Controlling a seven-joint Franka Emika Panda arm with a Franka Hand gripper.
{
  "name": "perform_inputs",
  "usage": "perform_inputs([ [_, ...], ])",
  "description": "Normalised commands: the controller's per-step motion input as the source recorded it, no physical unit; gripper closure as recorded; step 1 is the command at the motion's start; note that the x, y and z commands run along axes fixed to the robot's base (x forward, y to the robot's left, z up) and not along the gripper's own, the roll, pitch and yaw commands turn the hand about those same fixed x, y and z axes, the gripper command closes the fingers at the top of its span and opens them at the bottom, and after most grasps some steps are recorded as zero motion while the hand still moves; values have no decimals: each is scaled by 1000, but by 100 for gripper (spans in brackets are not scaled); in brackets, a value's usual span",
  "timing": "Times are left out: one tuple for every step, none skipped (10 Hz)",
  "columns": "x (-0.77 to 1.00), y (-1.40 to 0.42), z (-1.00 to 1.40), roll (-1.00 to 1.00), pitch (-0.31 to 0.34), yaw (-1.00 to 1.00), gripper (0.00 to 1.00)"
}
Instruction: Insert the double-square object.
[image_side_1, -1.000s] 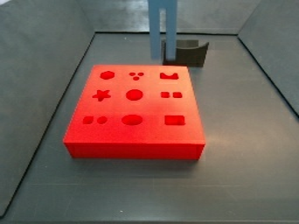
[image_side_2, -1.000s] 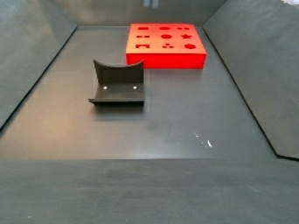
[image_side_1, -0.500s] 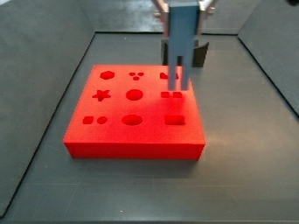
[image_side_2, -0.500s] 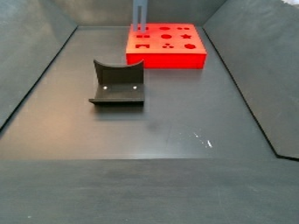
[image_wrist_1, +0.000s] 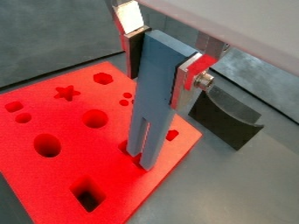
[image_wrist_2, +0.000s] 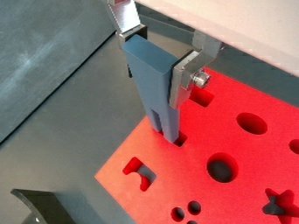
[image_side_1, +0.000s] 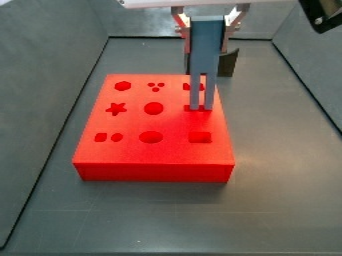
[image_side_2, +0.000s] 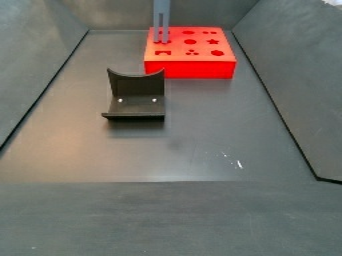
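Observation:
My gripper (image_side_1: 207, 22) is shut on the upper end of the double-square object (image_side_1: 203, 55), a slim blue-grey bar held upright. Its two prongs point down at the pair of small square holes (image_side_1: 198, 107) on the red block (image_side_1: 147, 135). The prong tips are at the block's top face; I cannot tell if they have gone in. In both wrist views the gripper (image_wrist_1: 162, 61) (image_wrist_2: 158, 57) clamps the bar (image_wrist_1: 156, 101) (image_wrist_2: 155, 83) between silver fingers (image_wrist_1: 191, 72) (image_wrist_2: 187, 77) above the red block (image_wrist_1: 59, 131) (image_wrist_2: 239, 171). In a side view only the bar (image_side_2: 162, 22) shows over the block (image_side_2: 194, 60).
A dark grey open box (image_side_2: 134, 95) stands on the floor beside the block, partly hidden behind the bar in a side view (image_side_1: 227, 60) and showing in a wrist view (image_wrist_1: 230, 118). Grey walls (image_side_1: 54, 70) enclose the floor.
The bar has come down from high above the red block, its prongs now at the pair of small square holes.

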Motion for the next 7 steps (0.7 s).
perform_inputs([
  [-66, -29, -11, 0, 0, 74, 100],
  [-31, 0, 0, 0, 0, 40, 100],
  [-34, 0, -9, 0, 0, 0, 100],
  [-186, 37, -106, 0, 0, 0, 100],
  [-129, 0, 0, 0, 0, 0, 100],
  [0, 0, -37, 0, 0, 0, 100],
  [0, 0, 0, 1, 0, 20, 100],
])
